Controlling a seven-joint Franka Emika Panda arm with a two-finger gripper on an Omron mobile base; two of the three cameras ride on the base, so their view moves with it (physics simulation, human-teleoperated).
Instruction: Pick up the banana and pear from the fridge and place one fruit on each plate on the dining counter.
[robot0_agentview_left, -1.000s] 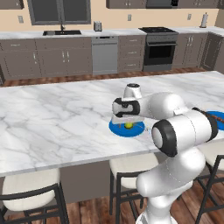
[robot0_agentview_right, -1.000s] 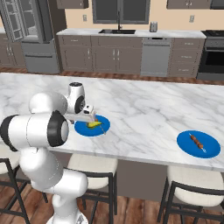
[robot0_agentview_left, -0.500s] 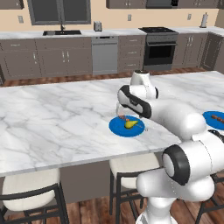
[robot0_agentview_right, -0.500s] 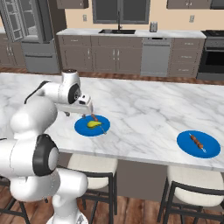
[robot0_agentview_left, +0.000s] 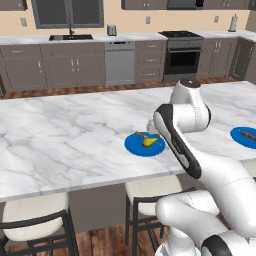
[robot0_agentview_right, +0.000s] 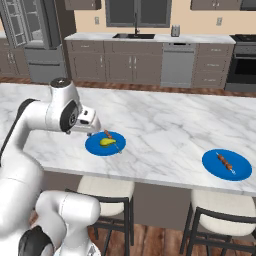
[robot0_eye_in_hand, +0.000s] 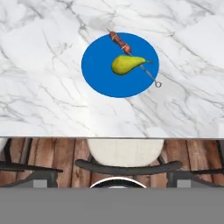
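Pear: lying on its side on blue plate, narrow end toward the skewer's ring end; counter beneath. Fingers apart, empty.

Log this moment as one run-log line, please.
pear: lying on near plate | far plate: no fruit | gripper: open, holding nothing | dining counter

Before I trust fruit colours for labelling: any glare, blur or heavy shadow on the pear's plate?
Hand view: pear sharp on evenly lit blue plate, no glare, faint shadow. Left base view: softer, pear small; right base view: the same.
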